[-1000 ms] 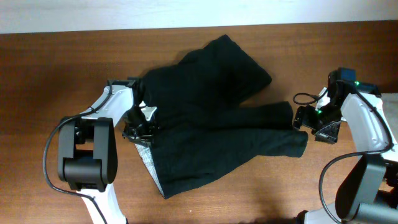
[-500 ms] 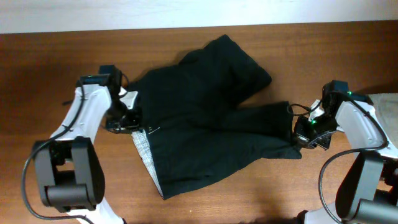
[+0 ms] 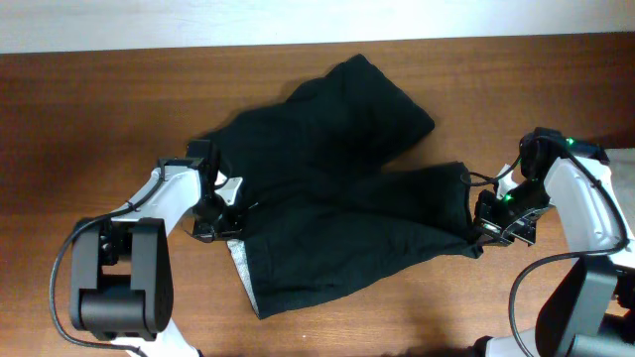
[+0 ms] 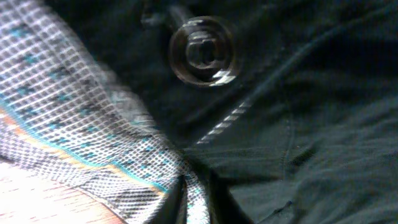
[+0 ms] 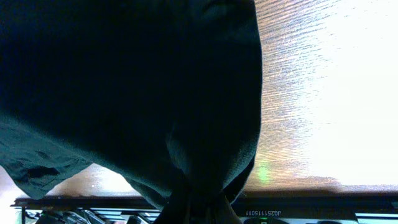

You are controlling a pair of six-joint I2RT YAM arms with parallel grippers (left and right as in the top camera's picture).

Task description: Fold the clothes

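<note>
Mid-table, on the brown wooden table: one large black soft fabric shorts-like garment, spread out and rumpled. Lies with one leg pointing toward the far edge and the other stretching toward the right, waist end at the left. Shows a light grey checked lining strip along the near-left edge, turned face up beside the bare wood.

At the waist end, left gripper — low on the cloth, just above the top of the lining strip. From the left wrist, mostly fabric close up: black cloth on the right, checked lining with teal and orange lines on the left, a clear round plastic button near the top. Draws both layers into a tight pinch at the bottom centre, fingers themselves hidden; reads as clamped on the garment's waist edge.

At the tip of the right-hand leg, right gripper — touching the hem. From the right wrist, shows the black cloth bunched into a narrow neck at the bottom centre, with bare wood in bright glare to the right. Holds the hem pinched tight, pads buried under the fabric.
</note>
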